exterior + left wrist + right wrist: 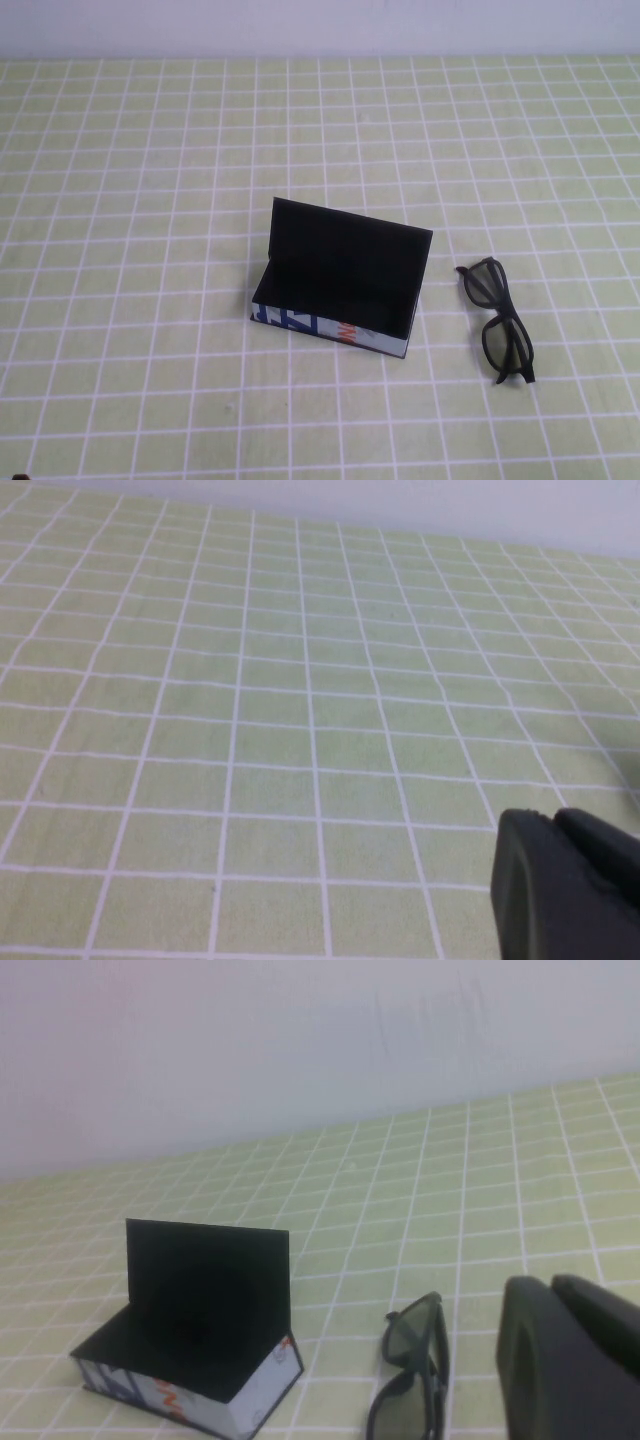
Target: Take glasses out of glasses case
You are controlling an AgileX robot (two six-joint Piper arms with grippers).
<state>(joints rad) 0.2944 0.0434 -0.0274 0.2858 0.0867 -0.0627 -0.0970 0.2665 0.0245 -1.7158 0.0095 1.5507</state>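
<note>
Now the glasses point(500, 321) lie on the table point(150, 200) beside the open glasses case point(340, 285). Neither the left gripper point(565, 890) nor the right gripper point(570, 1360) touches anything; whether they are open or closed cannot be told.

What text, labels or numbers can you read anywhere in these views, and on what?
Glasses case, white front: blue and orange marks, too blurred to read as words.
Glasses, lying on the table to the right of the case: no print visible.
Left gripper and right gripper, pulled back off the table: no markings visible.
</note>
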